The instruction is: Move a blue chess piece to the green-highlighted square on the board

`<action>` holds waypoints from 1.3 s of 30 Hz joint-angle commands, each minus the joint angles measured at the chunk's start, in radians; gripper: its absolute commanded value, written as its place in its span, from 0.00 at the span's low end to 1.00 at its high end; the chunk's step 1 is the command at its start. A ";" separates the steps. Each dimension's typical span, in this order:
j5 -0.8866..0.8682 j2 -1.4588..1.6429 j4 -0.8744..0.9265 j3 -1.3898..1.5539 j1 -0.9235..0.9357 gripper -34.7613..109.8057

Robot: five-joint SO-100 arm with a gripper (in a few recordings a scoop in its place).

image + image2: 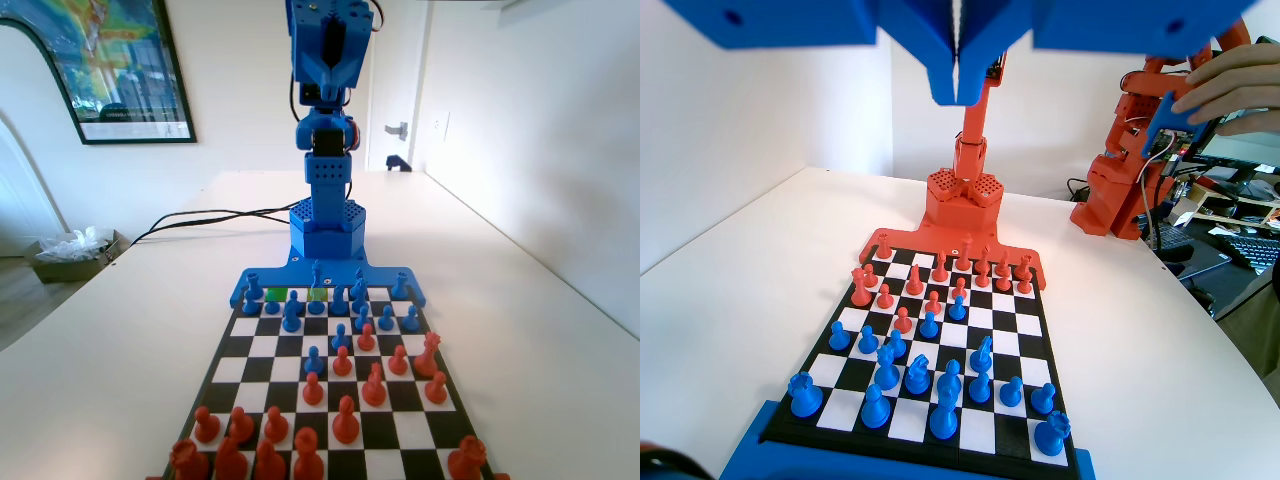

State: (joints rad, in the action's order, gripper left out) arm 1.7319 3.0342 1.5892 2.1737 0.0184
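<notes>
The gripper (958, 85) hangs high above the board (1035, 335), its two blocky blue plastic jaws pressed together on nothing. Far below it, the tall slender blue chess piece (317, 272) with its thin pointed top stands at the back of the pale yellow-green square (277, 295)

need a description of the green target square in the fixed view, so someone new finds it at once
In the fixed view, find the blue arm's base at the far end of the board and take the board row nearest it. The green-highlighted square lies in that row, left of centre, among blue pieces. It is saturated green, unlike the paler yellow-green square further right.
</notes>
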 commanded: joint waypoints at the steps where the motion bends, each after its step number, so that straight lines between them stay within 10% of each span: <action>1: 0.006 0.020 -0.015 0.006 0.009 0.25; 39: 0.006 0.020 -0.014 0.006 0.014 0.25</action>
State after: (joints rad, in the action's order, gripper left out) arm 1.7319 3.0342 1.5892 2.1737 0.0353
